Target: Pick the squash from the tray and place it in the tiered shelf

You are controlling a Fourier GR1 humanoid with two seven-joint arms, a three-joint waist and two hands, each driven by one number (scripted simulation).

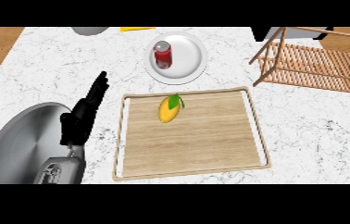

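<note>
Marble counter (48,75): squash (169,108) on tray (198,144), can (163,54) on plate (188,68), left robot hand (85,112) straight-fingered.

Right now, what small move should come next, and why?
Probably bring the left hand rightward over the tray's rim toward the squash. That hand is open beside the tray, the squash lies untouched on it, and the tiered shelf holds nothing visible.

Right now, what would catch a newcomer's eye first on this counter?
A yellow squash with a green stem lies near the far left corner of the wooden tray in the middle. Beyond it, a red can lies on a white plate. The left hand rests open beside the tray.
</note>
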